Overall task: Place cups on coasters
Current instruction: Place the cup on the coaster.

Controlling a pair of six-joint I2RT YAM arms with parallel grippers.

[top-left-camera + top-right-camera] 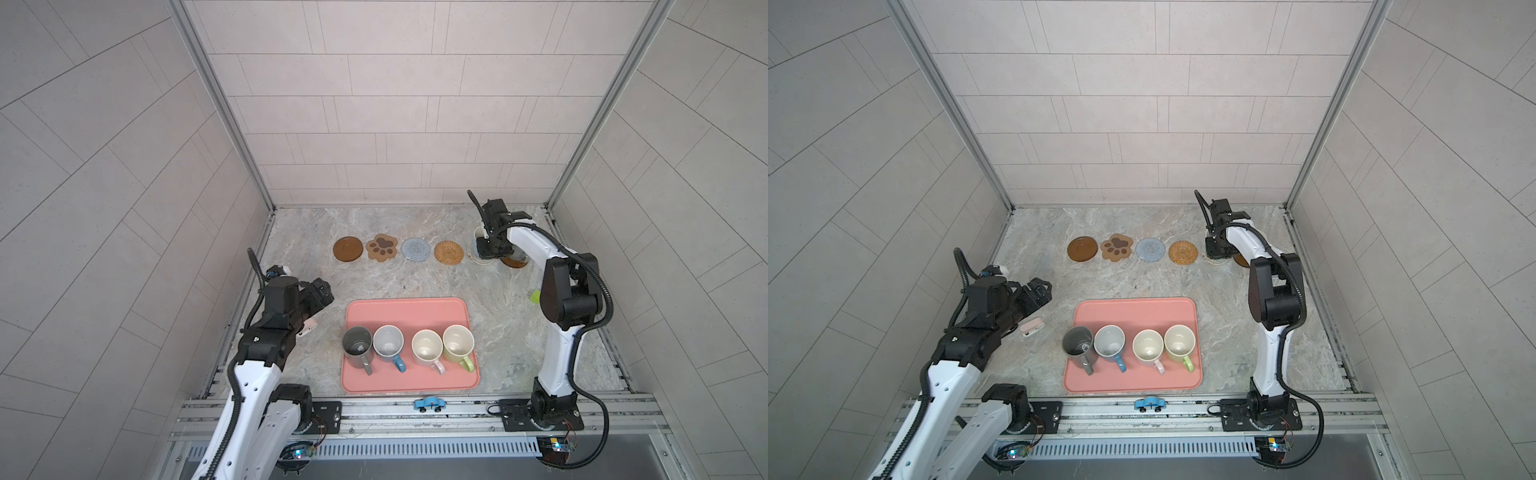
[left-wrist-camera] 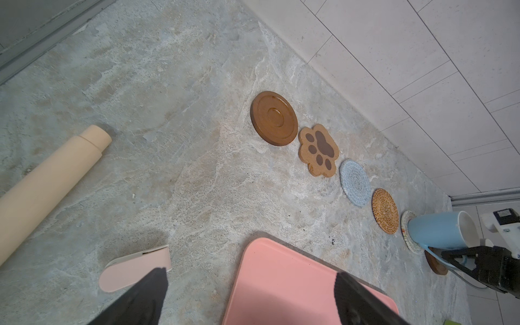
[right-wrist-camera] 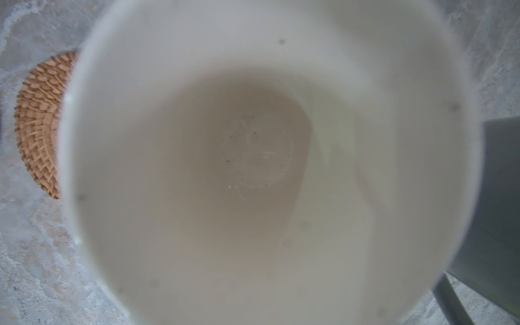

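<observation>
Marbled grey stone bench (image 1: 415, 282). Carries along the far side, in a row, a brown wooden coaster (image 1: 348, 249), a paw-print coaster (image 1: 381, 247), a blue-grey knit coaster (image 1: 416, 250), a rattan coaster (image 1: 449, 252), then a pale patterned coaster (image 2: 405, 225) and a second brown disc (image 1: 514, 263), both partly hidden. Bears a pink tray (image 1: 409, 309) toward the front. Shows a small pink flat piece (image 2: 132, 267) left of the tray and, farther left, a cream cylinder (image 2: 50, 191), possibly a rolled mat.
</observation>
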